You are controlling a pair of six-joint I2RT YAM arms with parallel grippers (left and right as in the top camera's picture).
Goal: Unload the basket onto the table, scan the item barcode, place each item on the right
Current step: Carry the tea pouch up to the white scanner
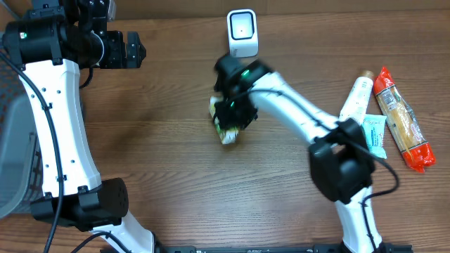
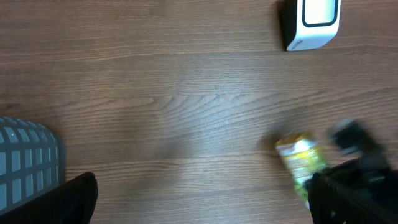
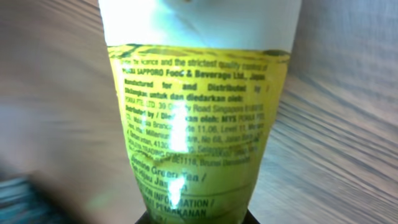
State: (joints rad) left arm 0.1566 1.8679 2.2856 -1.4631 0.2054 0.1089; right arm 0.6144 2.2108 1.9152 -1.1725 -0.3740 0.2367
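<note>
Right fingers (image 1: pixel 238 112) are clamped tight on the green tea container (image 3: pixel 193 124). Its small print is turned to the wrist camera, and no barcode is made out there. The container is held low over the desk (image 1: pixel 162 154), mid-desk; contact cannot be told. Spare goods (image 1: pixel 394 116) are set aside at the right edge. Left fingers (image 2: pixel 74 199) are spread wide and empty, parked clear, likely to leave the lane free. The scanner (image 1: pixel 242 31) stands just beyond the container, its window faced upward for presentation.
</note>
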